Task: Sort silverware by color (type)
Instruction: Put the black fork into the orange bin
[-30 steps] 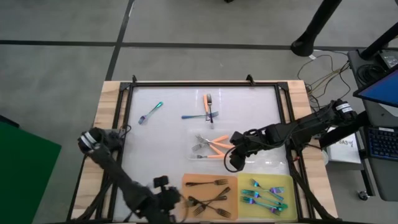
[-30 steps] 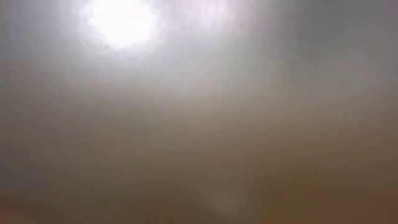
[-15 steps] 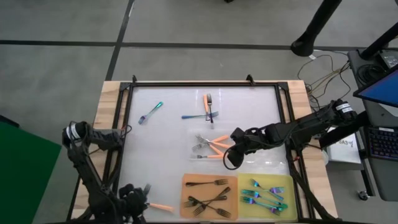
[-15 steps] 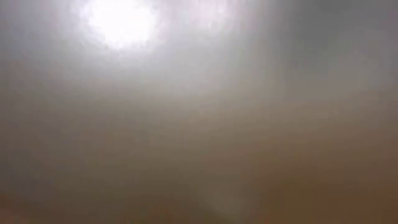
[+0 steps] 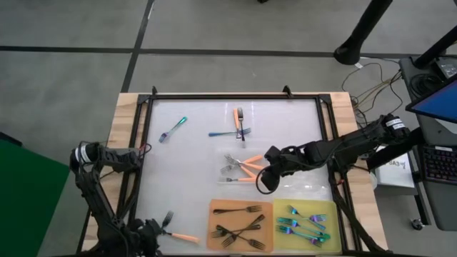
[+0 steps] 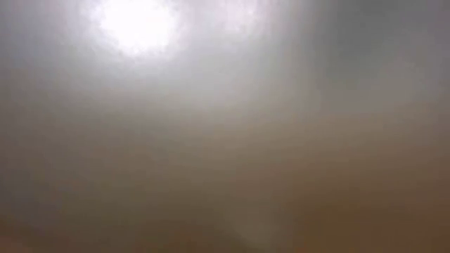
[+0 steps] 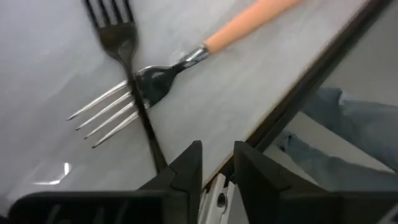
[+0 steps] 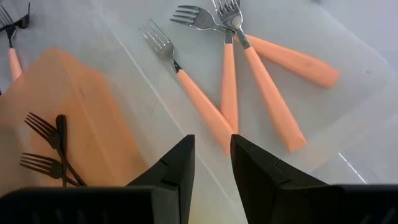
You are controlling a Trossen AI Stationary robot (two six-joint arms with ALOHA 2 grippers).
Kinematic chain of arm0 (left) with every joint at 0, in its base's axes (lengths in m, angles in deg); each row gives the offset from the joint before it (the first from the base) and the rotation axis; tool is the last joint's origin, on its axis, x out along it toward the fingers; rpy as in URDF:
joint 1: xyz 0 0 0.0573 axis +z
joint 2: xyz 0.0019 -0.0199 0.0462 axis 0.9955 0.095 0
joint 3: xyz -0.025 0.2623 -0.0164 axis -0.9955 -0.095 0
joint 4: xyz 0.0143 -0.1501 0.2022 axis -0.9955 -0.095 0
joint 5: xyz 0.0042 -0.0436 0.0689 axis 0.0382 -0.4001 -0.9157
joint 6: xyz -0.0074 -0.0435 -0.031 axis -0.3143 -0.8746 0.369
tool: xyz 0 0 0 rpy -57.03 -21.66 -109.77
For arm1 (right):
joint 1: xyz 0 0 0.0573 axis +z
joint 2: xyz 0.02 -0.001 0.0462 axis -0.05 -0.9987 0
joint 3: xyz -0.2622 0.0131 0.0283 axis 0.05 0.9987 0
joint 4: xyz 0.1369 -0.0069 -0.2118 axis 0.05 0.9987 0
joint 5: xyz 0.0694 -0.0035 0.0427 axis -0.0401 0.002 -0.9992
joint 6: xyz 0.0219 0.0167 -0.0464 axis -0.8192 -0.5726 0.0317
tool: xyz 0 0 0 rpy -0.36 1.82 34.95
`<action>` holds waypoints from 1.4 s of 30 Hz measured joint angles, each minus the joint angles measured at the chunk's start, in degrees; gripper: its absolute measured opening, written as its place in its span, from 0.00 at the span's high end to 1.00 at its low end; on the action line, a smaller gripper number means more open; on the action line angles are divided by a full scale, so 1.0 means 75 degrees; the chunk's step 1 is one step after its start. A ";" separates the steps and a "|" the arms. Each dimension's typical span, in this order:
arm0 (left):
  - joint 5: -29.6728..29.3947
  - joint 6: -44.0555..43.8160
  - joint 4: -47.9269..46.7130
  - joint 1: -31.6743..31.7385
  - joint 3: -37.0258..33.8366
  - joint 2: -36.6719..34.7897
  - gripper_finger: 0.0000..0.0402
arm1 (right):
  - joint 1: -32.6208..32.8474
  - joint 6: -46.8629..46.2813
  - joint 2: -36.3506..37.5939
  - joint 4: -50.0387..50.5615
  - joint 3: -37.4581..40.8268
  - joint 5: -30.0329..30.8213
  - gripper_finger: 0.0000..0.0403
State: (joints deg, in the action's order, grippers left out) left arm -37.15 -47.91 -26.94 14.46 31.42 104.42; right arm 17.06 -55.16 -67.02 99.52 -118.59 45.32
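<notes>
White tabletop (image 5: 193, 157) w/ black rail frame (image 5: 235, 95) on a light wood base (image 5: 118, 121). Orange mat (image 5: 268, 214) at near edge, yellow mat (image 5: 330, 210) just beside it on its right, edges touching. Clear tray (image 5: 314, 187) just above the mats. Beyond table: grey floor, green panel (image 5: 28, 193) far left, cables (image 5: 371, 82) and a laptop (image 5: 437, 118) far right. Low view: only glare.

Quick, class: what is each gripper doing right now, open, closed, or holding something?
Left gripper: part open above the black fork, beside an orange-handled fork.
Right gripper: open, holding nothing, above the orange-handled forks.
</notes>
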 joint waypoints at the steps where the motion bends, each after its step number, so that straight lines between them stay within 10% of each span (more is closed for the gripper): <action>1: 0.0105 -0.0161 -0.0068 0.0001 -0.0005 -0.0002 0.79 | 0.0000 0.0001 0.0000 0.0001 0.0000 0.0002 0.77; 29: 0.1100 -0.2479 -0.0306 0.0203 -0.0221 0.0814 0.67 | 0.0000 0.0063 0.0000 0.0001 0.0000 -0.0002 0.77; 42: 0.1802 -0.2924 -0.0576 0.0314 -0.0233 0.0986 0.98 | 0.0000 0.0063 0.0000 -0.0002 0.0000 -0.0001 0.77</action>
State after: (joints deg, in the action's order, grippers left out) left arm -23.63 -69.84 -31.26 16.82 29.68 111.81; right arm 17.06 -54.70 -67.02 99.51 -118.59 45.31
